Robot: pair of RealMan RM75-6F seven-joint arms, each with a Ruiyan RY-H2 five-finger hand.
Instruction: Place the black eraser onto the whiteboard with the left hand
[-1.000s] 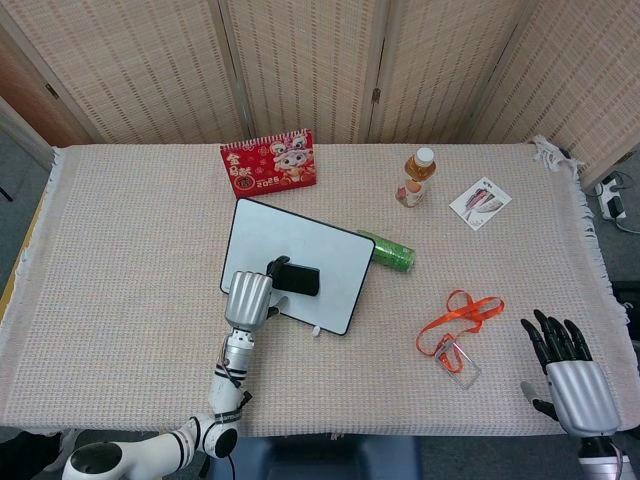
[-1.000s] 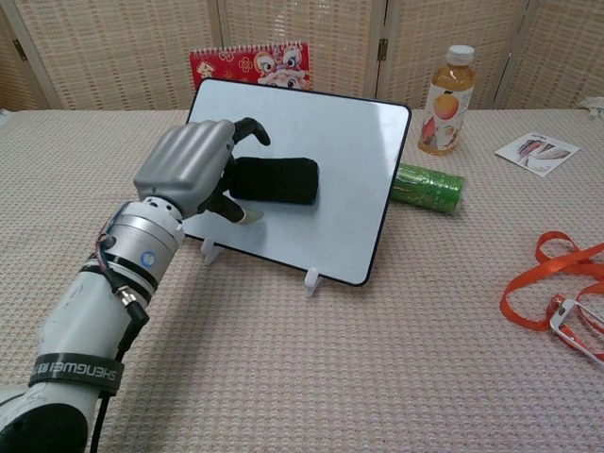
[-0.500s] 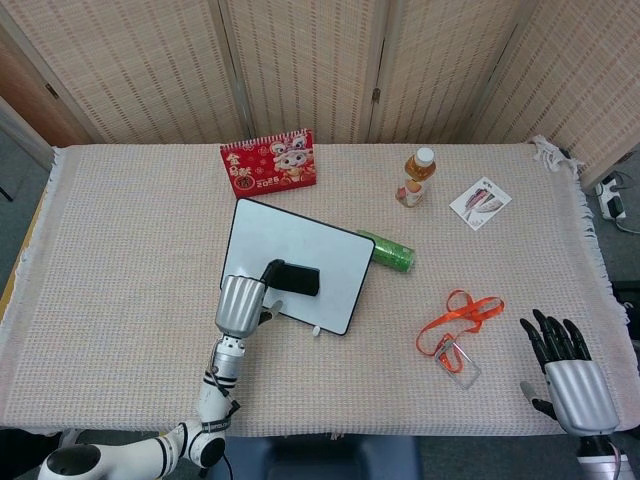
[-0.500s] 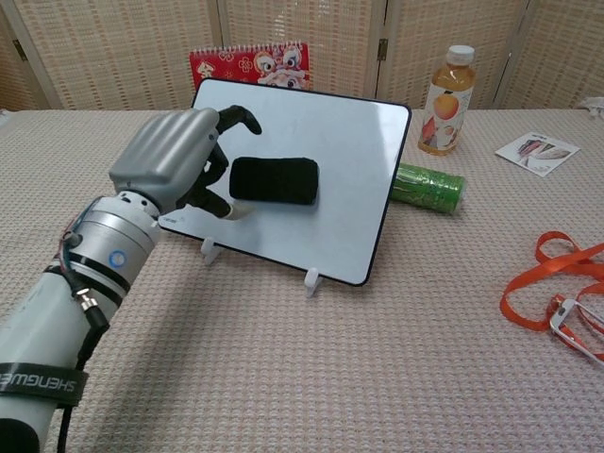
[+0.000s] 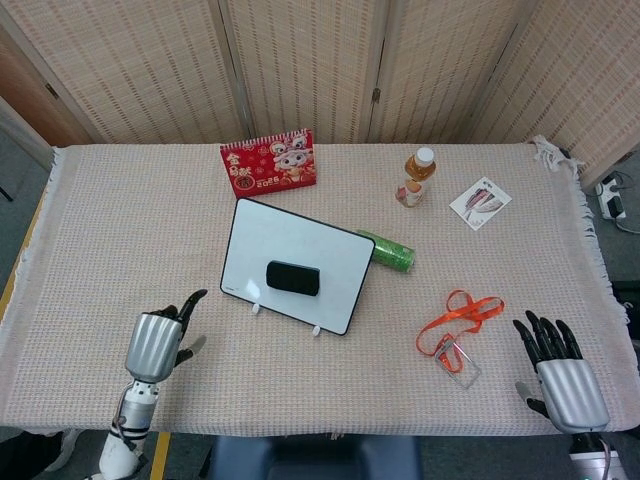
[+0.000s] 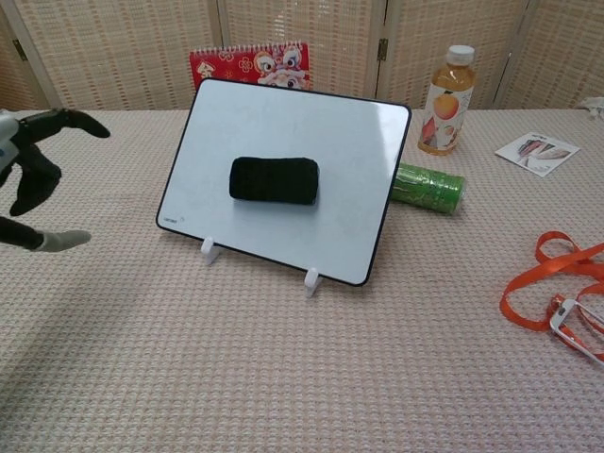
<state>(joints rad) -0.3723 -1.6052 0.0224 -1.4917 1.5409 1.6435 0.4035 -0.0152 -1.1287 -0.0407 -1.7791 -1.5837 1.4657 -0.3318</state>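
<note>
While the eraser (image 5: pixel 293 278) lies on the whiteboard (image 5: pixel 250 235) mid-table | left hand (image 5: pixel 155 345) near front-left edge, fingers spread, empty | right hand (image 5: pixel 562 382) front-right corner, spread, empty

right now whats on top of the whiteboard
Only the black rectangular eraser lies on the white black-framed whiteboard, near its middle. The board surface beneath the eraser is covered, so any marks there cannot be seen.
</note>
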